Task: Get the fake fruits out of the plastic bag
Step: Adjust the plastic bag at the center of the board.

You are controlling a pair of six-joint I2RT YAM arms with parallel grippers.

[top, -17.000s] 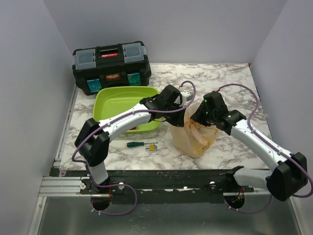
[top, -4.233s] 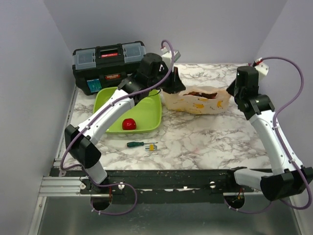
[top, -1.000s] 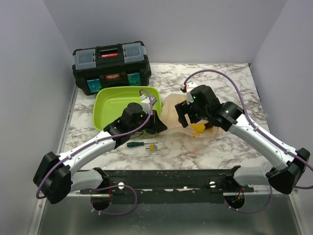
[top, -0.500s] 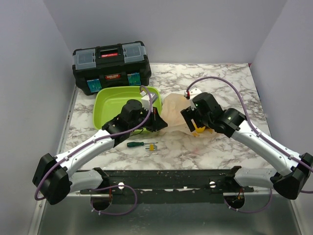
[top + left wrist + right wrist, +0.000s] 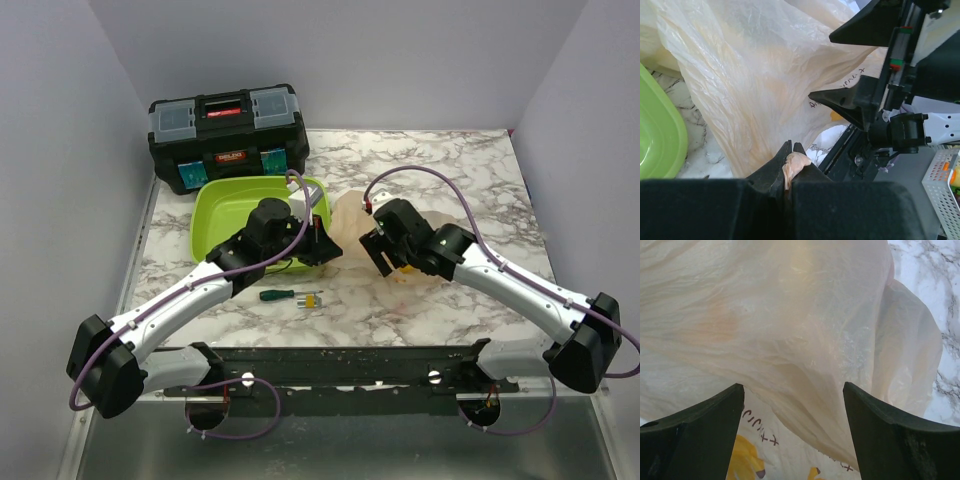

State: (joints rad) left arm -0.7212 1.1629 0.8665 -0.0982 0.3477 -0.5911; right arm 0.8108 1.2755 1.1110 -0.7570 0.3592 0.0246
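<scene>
The plastic bag lies crumpled on the marble table between both arms, beside the green tray. My left gripper is at its left edge, shut on a pinched fold of the bag. In the left wrist view the bag stretches up from that gripper. My right gripper hangs open just above the bag's near right side, and the bag fills its view between the spread fingers. The fake fruits are hidden; I see only yellow print on the plastic.
The lime-green tray sits left of the bag, partly behind my left arm. A black toolbox stands at the back left. A green-handled screwdriver lies near the front. Bare marble shows right of the bag.
My right gripper has opened wider over the bag. My left gripper has stayed shut on the bag's edge, shifting up and to the left.
</scene>
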